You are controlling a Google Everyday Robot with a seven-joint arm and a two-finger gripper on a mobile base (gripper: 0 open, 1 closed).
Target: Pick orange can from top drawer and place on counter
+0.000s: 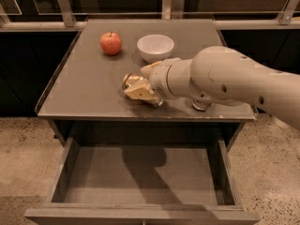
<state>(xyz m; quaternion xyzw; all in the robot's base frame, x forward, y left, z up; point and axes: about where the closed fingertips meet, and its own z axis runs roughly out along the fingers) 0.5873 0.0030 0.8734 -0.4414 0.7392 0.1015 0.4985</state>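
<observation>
The orange can [131, 80] stands on the counter [79, 88] near its middle, and only its shiny top and a bit of brownish side show. My gripper [142, 82] reaches in from the right. Its pale fingers [140, 93] open around the can, one behind it and one in front. The top drawer [140, 177] is pulled out below the counter, and nothing shows inside it apart from the arm's shadow.
A red apple [111, 43] and a white bowl [155, 47] sit at the back of the counter. Another small can [202, 105] shows partly under my arm near the counter's front right. A railing runs behind the counter. Speckled floor lies on both sides.
</observation>
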